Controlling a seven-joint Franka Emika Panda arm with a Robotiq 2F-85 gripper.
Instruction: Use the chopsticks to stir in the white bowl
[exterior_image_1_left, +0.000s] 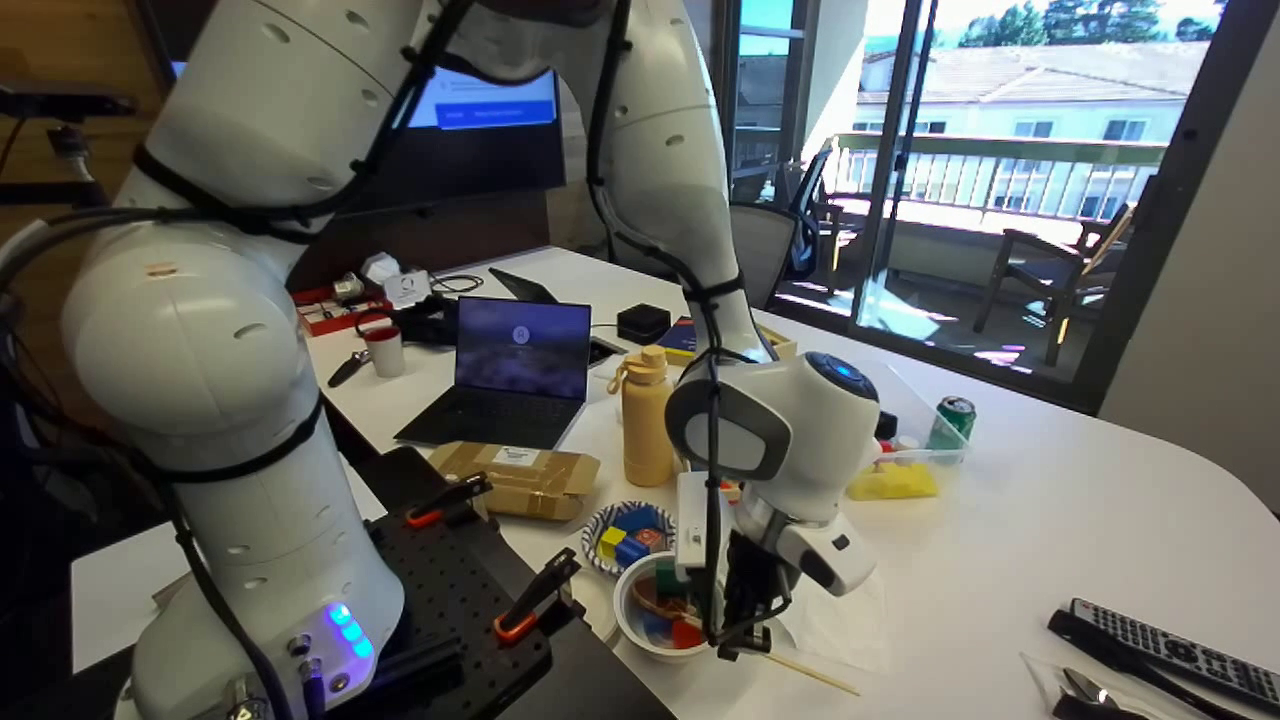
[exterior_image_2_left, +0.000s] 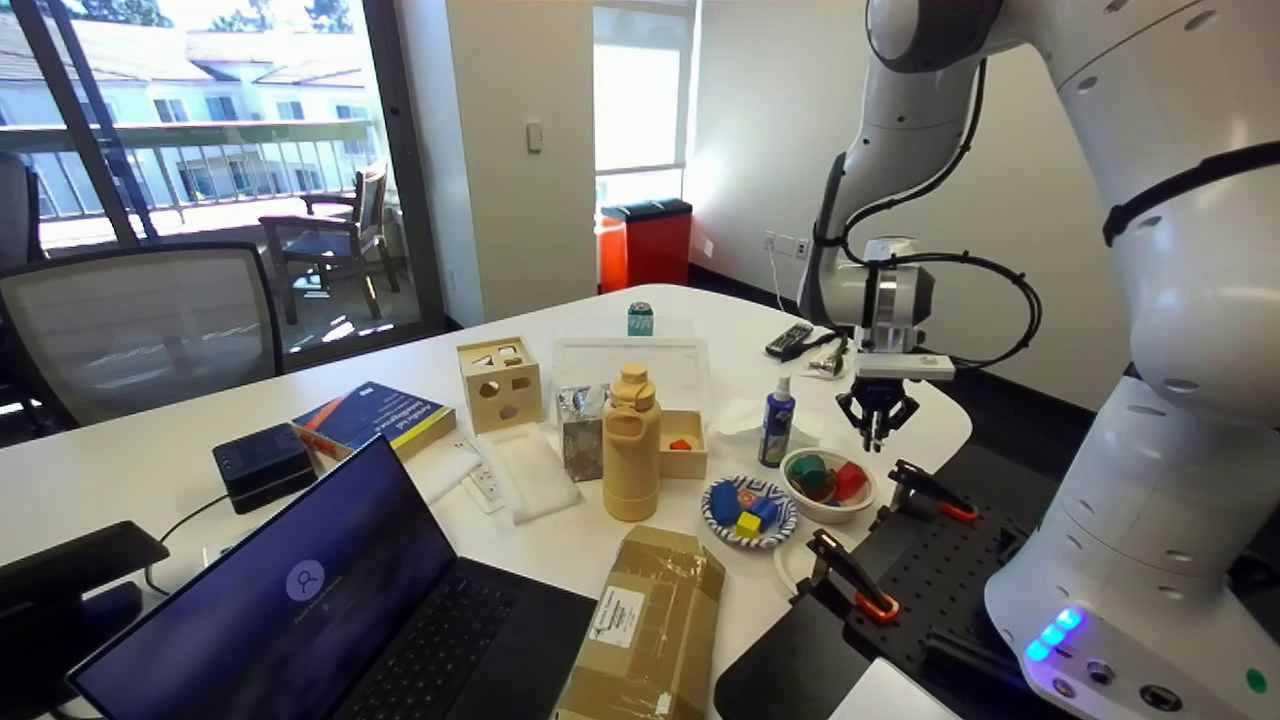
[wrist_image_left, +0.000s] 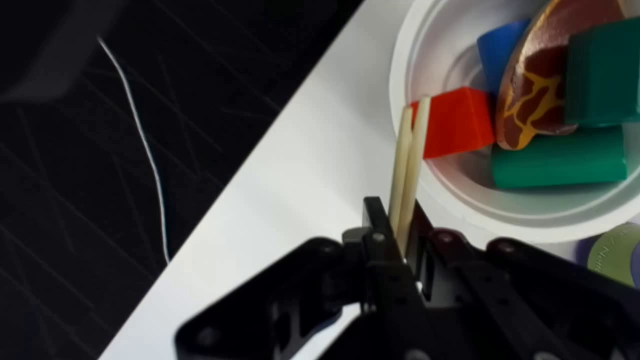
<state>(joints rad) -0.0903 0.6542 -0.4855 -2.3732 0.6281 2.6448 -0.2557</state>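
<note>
A: Which view resolves the chopsticks (wrist_image_left: 414, 160)?

B: The wrist view: two slender, pale, wood-like rods, side by side, reaching over the rim of the white bowl (wrist_image_left: 530, 230). In an exterior view their rear length (exterior_image_1_left: 812, 674) projects away from the bowl. An exterior view with a blue spray bottle (exterior_image_2_left: 777, 425) near the bowl leaves them too thin to make out.

A: And the materials?

B: The white bowl, round and smooth-walled, contains a flat-faced red block (wrist_image_left: 457, 122), a rounded green block (wrist_image_left: 560, 159), a darker green block (wrist_image_left: 607, 75), a blue piece (wrist_image_left: 494, 55) and a glossy brown piece (wrist_image_left: 535, 100) veined in yellow. Just beside it, in both exterior views, a dish (exterior_image_2_left: 712, 512) bears a patterned rim. The tabletop (exterior_image_1_left: 1000, 560) beneath is plain white.

A: Where do the chopsticks lie relative to the end effector (wrist_image_left: 398, 215)?

B: Gripped between its black fingers (wrist_image_left: 374, 215), just outside the white bowl's rim in the wrist view. Their tips overlap the red block there; contact cannot be judged.
</note>
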